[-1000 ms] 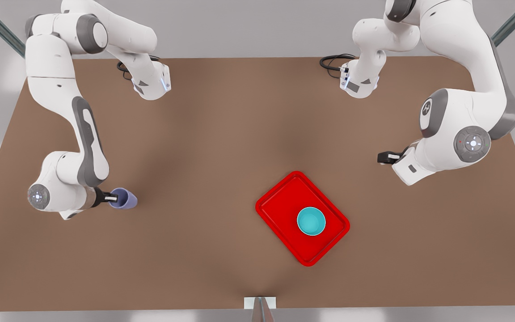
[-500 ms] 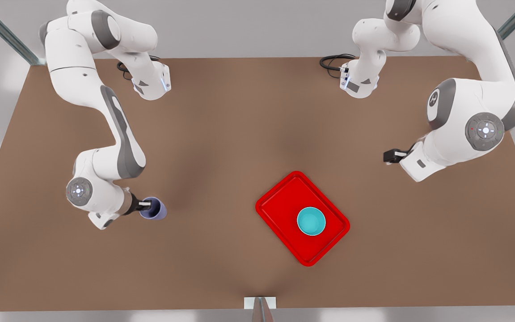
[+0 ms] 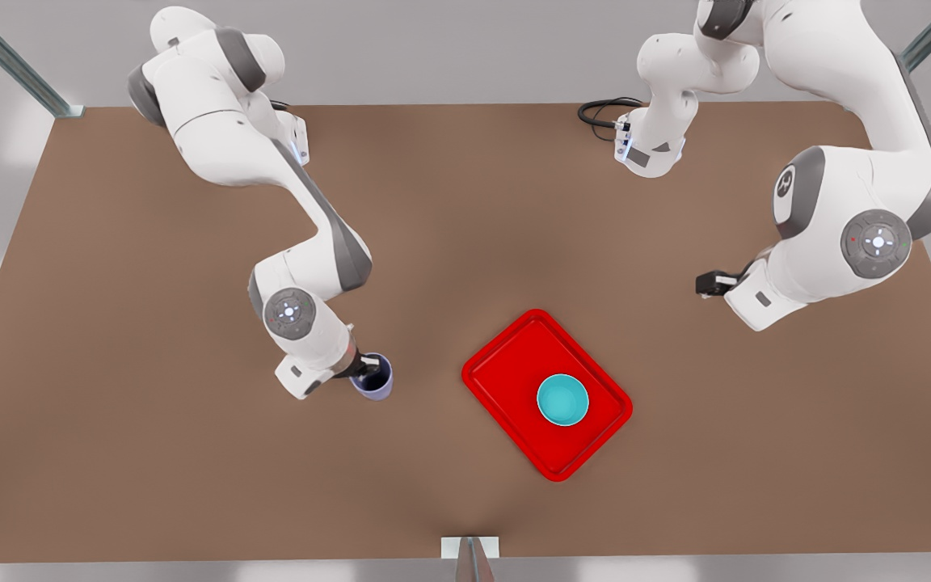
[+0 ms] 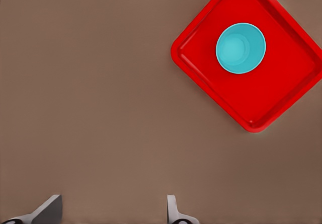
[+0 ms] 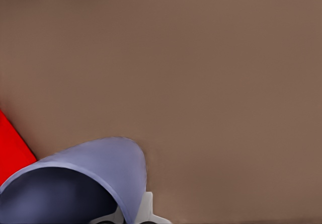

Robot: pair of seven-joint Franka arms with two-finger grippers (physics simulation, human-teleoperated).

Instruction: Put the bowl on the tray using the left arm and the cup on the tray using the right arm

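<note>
Cup [image 3: 375, 378] clamped in right tool [image 3: 366, 370]; left tool [image 3: 708, 283] apart, waiting aside.

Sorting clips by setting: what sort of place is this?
Likely a simulated tabletop robot workcell: two white arms over a bare brown table, metal frame posts at its corners, and only a tray, bowl and cup as props.

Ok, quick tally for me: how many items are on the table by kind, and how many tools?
Bowl: 1, on the tray
Cup: 1, held in the right tool
Tray: 1
Tools: 2, the left tool open, off the tray
Total: 5
</note>
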